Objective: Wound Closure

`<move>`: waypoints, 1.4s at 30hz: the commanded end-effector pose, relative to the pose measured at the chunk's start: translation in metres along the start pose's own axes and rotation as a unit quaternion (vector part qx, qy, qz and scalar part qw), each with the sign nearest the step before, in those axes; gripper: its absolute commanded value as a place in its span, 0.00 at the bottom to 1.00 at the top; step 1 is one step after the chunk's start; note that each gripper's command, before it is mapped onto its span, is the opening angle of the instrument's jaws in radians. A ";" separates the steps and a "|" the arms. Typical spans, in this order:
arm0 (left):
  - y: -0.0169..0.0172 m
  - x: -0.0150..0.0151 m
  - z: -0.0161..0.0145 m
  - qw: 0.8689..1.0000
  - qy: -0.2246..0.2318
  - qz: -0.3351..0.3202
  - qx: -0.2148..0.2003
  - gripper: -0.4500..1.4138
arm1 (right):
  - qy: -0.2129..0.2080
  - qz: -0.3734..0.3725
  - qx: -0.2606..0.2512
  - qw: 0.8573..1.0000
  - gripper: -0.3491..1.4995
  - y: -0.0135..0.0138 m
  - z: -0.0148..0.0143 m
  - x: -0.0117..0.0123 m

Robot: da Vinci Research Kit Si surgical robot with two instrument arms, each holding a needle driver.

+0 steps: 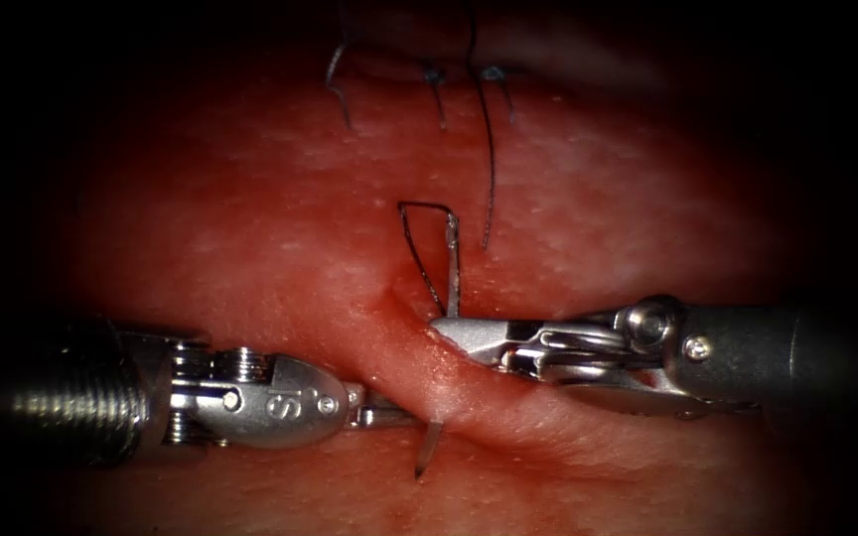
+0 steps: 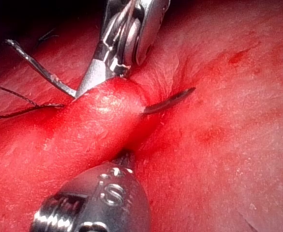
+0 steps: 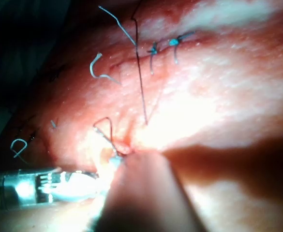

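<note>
The curved needle passes through a raised fold of tissue (image 1: 419,372). Its tail end (image 1: 453,268) stands above the fold with the dark thread (image 1: 489,159) trailing from it. The needle's tip (image 1: 426,452) pokes out below the fold, and also shows as a bare needle tip (image 2: 172,100). My right tool (image 1: 444,326) comes in from the right and is shut on the needle near its tail, right at the fold; the same right tool (image 2: 81,91) grips the shaft in the left wrist view. My left tool (image 1: 399,417) lies low on the left, shut, tip against the fold beside the needle tip, holding nothing.
Two tied blue stitches (image 1: 434,74) (image 1: 494,73) with short cut ends sit at the far edge of the tissue. Loose cut thread ends (image 3: 100,70) lie on the tissue surface. Red fluid wets the tissue around the fold.
</note>
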 end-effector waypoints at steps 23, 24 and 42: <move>0.0004 0.0021 -0.0025 1.000 0.003 -0.007 -0.012 0.17 | 0.208 -0.272 0.030 0.939 0.79 -0.0031 -0.0068 0.0101; 0.0005 0.0024 -0.0027 1.000 0.003 -0.011 -0.013 0.17 | 0.213 -0.287 0.017 0.934 0.78 -0.0033 -0.0076 0.0107; -0.0009 0.0047 -0.0013 0.996 0.071 0.050 0.014 0.42 | 0.191 -0.353 -0.020 0.915 0.67 -0.0011 -0.0101 0.0127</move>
